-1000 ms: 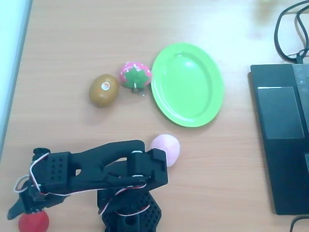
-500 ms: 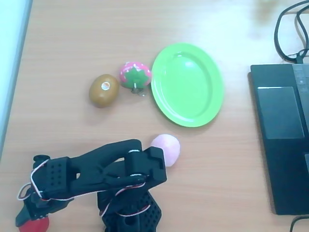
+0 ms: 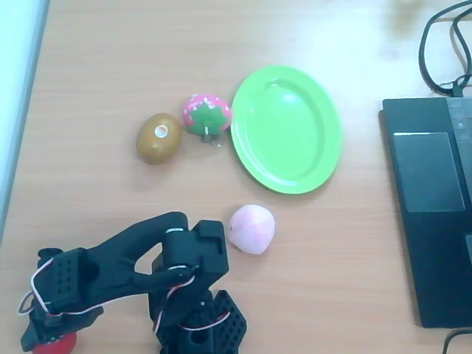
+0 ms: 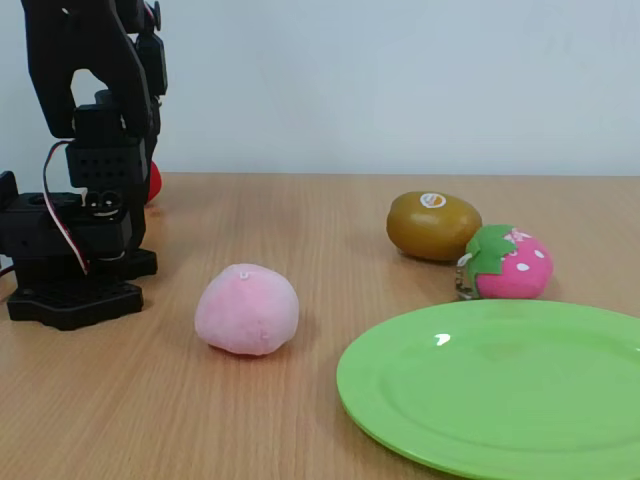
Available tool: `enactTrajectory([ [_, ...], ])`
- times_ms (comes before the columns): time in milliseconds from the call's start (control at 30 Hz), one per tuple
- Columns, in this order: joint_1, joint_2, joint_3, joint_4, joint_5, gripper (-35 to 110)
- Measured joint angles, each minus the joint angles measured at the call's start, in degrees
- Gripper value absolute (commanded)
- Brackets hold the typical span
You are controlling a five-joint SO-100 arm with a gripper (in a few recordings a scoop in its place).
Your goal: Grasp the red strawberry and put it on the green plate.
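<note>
we sit the gripper [image 3: 46,335] right over the red strawberry [image 3: 59,344], claw state unclear, so centre both fingers round it before lifting toward the green plate [image 3: 286,129]

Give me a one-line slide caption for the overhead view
Black arm's gripper poised over the red strawberry, far from the green plate.
</note>
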Motion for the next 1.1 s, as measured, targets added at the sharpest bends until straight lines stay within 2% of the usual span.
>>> enactTrajectory([
  [733, 1.14, -11.60, -6.94, -2.46, 6.15, 40],
  [1100, 0.26, -11.87, -7.03, -2.46, 5.80, 42],
])
